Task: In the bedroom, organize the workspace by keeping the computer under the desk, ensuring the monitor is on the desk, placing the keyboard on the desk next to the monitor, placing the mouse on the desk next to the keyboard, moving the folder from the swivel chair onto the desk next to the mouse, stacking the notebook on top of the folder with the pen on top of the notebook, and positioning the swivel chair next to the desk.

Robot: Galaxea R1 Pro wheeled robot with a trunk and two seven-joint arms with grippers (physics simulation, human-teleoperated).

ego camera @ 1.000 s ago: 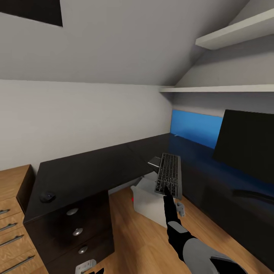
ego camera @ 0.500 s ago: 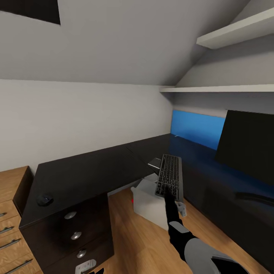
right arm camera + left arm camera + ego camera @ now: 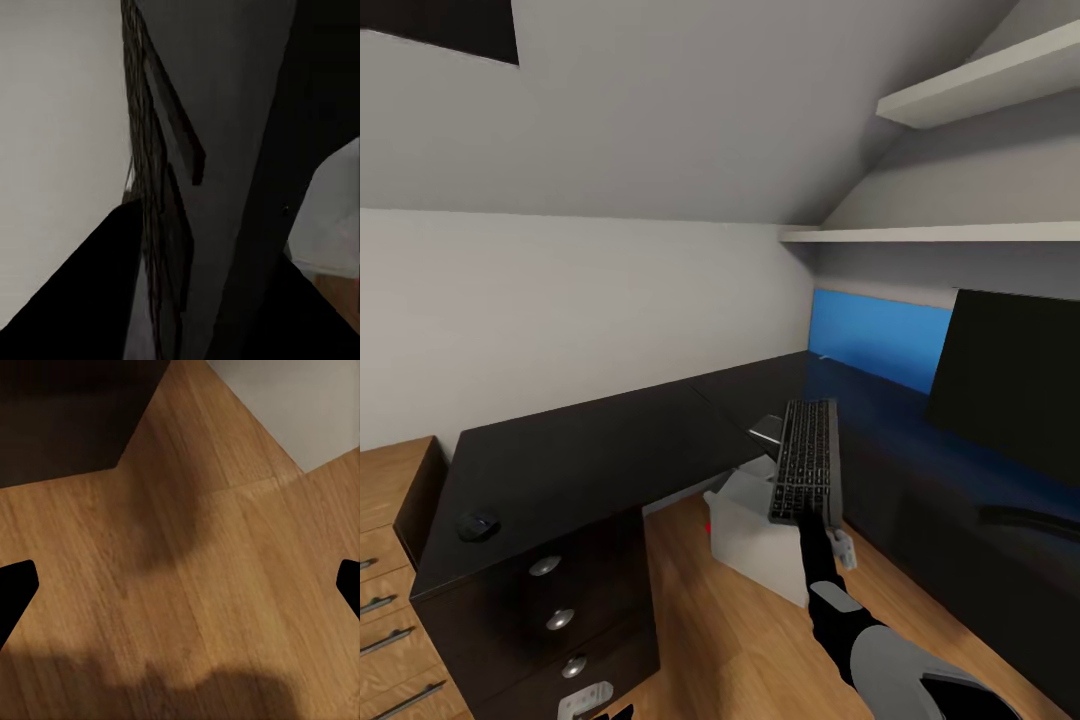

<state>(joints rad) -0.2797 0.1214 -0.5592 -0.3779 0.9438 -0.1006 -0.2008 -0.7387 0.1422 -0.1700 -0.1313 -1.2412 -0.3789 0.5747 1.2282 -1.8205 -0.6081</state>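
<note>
Keyboard (image 3: 806,462) held aloft at its near edge by right tool (image 3: 807,517), clamped on it, above computer (image 3: 755,535) beside tabletop (image 3: 610,450). Best carried level, then lowered flat before monitor (image 3: 1010,380); left tool (image 3: 180,585) spread wide, empty.

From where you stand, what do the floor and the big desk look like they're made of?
The floor looks like wood planks, warm brown with grain lines and a soft sheen; it could be laminate. The desk top looks like smooth black board, glossy enough to mirror the blue panel behind it; painted wood or laminate, I can't tell. Its drawer knobs look like shiny silver metal.
</note>
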